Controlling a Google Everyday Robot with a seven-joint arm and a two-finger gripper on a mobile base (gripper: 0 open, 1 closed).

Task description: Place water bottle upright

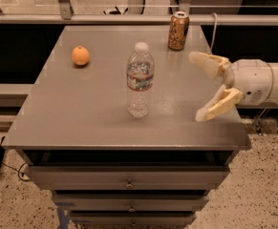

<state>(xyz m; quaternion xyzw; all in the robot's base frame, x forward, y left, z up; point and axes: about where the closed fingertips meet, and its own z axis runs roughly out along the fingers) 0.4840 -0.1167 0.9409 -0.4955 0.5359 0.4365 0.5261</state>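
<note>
water bottle (140, 80) stands upright on the surface (71, 123), cap up; gripper (197, 87) hangs well apart from it, jaws wide open, holding nothing. placing appears complete.

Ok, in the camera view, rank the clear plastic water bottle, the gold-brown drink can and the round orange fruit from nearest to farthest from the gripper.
From the open gripper at the right edge of the grey table:
1. Clear ribbed plastic water bottle, mid-table, and gold-brown drink can, far edge: too close to call.
2. Round orange fruit, far left: clearly farthest.
</note>
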